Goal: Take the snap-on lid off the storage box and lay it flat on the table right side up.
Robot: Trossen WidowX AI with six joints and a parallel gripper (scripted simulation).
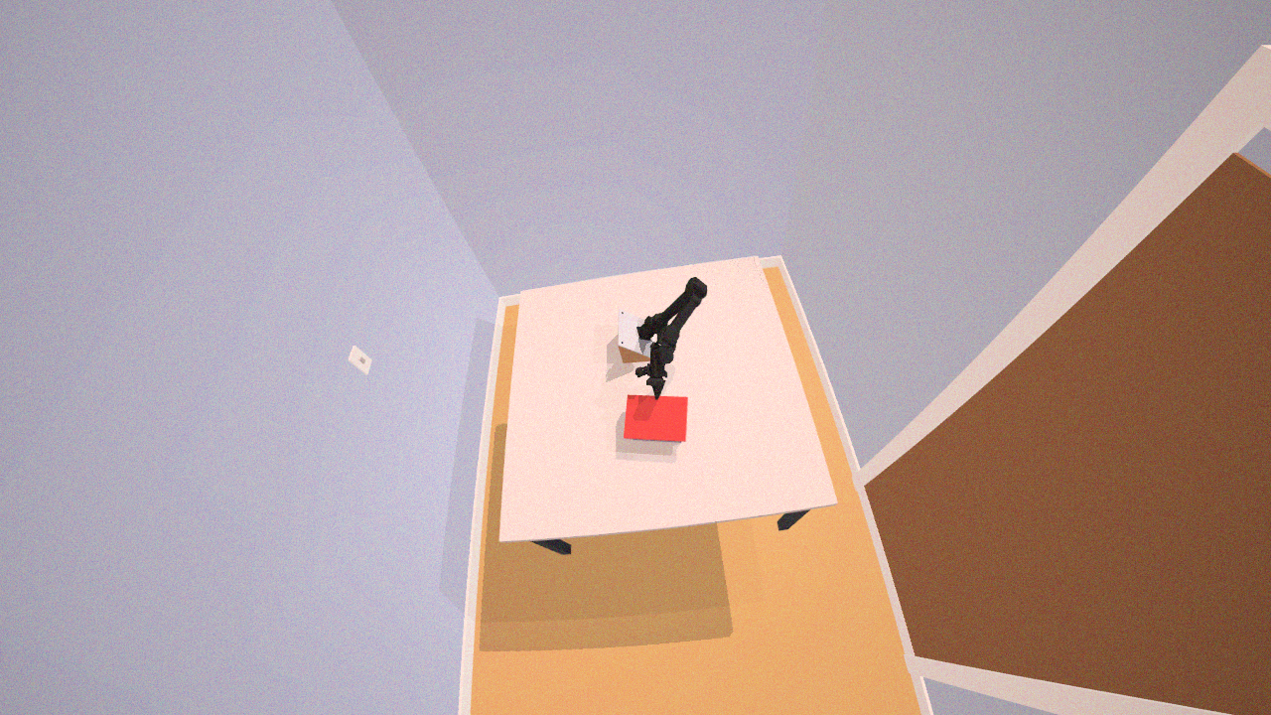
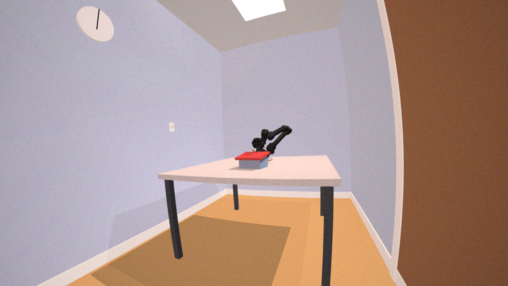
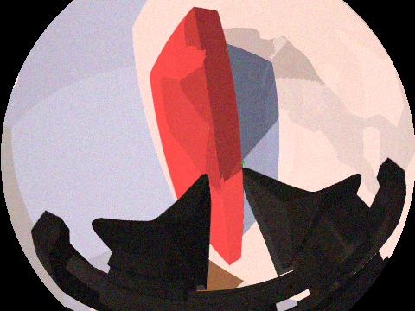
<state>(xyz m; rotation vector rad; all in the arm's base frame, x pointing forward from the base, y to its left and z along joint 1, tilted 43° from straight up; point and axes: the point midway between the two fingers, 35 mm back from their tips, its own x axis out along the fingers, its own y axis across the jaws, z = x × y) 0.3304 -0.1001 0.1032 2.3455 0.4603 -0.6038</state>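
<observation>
The red lid (image 1: 657,419) (image 2: 252,155) (image 3: 173,108) sits over the blue-grey storage box (image 2: 248,163) (image 3: 255,95), which stands on the pale tabletop (image 1: 568,480) (image 2: 301,170) (image 3: 311,22), and the tool (image 1: 657,395) (image 2: 260,149) (image 3: 226,171) is clenched on the lid's edge on the side facing the arm (image 1: 682,311) (image 2: 280,140), with one finger over the top face and the other beneath the overhanging rim. That rim is the sensible place to take hold: it juts out past the box wall, so the fingers can pinch the lid alone and leave the box out of the grip. The lid looks like a thin, stiff panel with a turned-down lip, probably light plastic, unlikely to break but perhaps slippery on its smooth faces. Since it snaps on, the early resistance will likely come from the fit more than from the weight, and a slow peel upward from the held edge should free it more gently than a straight yank, which might drag the box along or pull the rim out of the fingers. Whether that edge has begun to part from the box I cannot tell. Once free, the lid would hang out from a single edge and may droop or twist, so a firm pinch and a level wrist matter before it is laid flat, top face up
</observation>
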